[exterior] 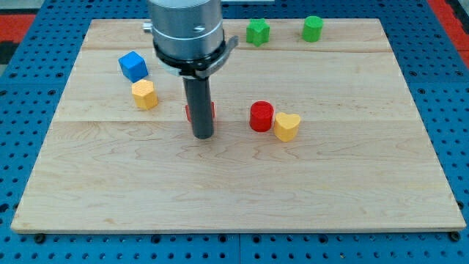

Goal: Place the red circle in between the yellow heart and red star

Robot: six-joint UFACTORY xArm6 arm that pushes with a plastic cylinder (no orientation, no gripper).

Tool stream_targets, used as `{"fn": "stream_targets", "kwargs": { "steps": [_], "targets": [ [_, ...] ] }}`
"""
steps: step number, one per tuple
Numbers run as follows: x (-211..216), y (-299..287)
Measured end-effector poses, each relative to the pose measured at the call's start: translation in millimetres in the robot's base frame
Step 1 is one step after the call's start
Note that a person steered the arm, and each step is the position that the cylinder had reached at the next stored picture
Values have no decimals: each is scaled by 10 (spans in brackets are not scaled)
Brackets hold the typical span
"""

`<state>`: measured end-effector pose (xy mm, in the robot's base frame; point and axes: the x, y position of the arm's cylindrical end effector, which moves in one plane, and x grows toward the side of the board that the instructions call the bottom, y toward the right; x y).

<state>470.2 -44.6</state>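
- My tip point(203, 136) was down on the wooden counter point(234, 198), a bit left of the middle.
- The rod stood straight up and down, and it was dark.
- There was no gripper on this arm, only the rod, so there was nothing to open or shut.
- The red star point(211, 111) was right behind the rod. I could only see small red bits on each side of it, so I could not make out its shape well.
- My tip was just in front of the red star, on the near side. I could not tell if they were touching.
- The red circle point(261, 116) sat to the right of my tip, with a gap between them.
- The yellow heart point(286, 126) was on the right side of the red circle and a little nearer. The two looked like they were touching.
- So the red circle lay between the red star on its left and the yellow heart on its right, close up to the heart.
- A yellow block point(144, 94) with flat sides sat to the left of my tip, and a bit farther back.
- A blue cube point(133, 66) was just behind that yellow block, to the far left.
- Two green blocks were at the far edge. One green block point(257, 32) had a bumpy star shape, and the other green block point(313, 28) on its right looked round.
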Motion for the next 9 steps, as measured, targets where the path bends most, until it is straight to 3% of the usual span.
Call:
{"fn": "stream_targets", "kwargs": {
  "steps": [1, 2, 3, 4, 6, 9],
  "targets": [
    [331, 297],
    [616, 987],
    [585, 1662],
    [178, 2080],
    [-736, 1775],
    [-438, 796]
  ]
}}
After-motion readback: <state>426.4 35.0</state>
